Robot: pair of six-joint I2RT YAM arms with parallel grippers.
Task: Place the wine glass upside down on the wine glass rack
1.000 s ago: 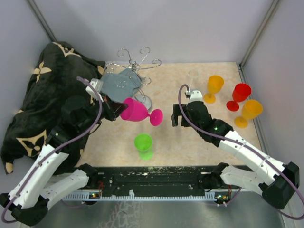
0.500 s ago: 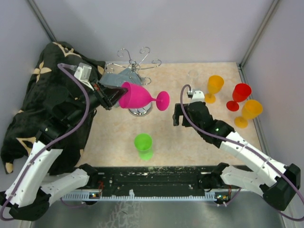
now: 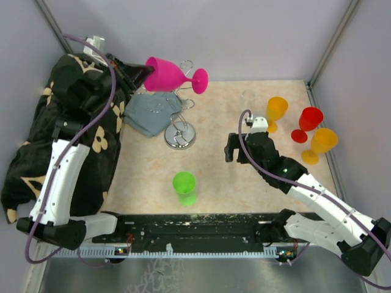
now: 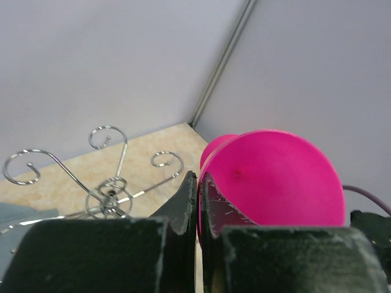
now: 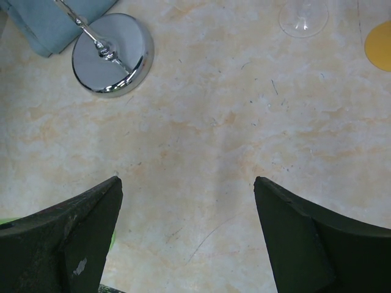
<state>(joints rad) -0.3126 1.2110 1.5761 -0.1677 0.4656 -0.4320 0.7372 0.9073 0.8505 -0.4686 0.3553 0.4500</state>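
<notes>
A pink wine glass [image 3: 166,74] hangs sideways in the air, mouth to the left and foot to the right. It is over the top loops of the wine glass rack [image 3: 180,135], a silver wire stand on a round shiny base. My left gripper [image 3: 142,74] is shut on the glass's rim. In the left wrist view the left gripper [image 4: 199,177] pinches the wall of the pink glass [image 4: 275,183], and the rack's curled arms [image 4: 110,192] lie below to the left. My right gripper [image 3: 233,149] stands open and empty low over the table, right of the rack base [image 5: 112,61].
A green glass [image 3: 184,183] stands in front of the rack. Two orange glasses [image 3: 276,110] [image 3: 324,141] and a red one [image 3: 310,119] stand at the right. A grey-blue cloth [image 3: 149,113] lies beside the rack base, a black patterned blanket [image 3: 61,134] at the left.
The left arm has lifted the pink glass up and back, from beside the rack's base to over its top loops. The right arm has hardly moved.
</notes>
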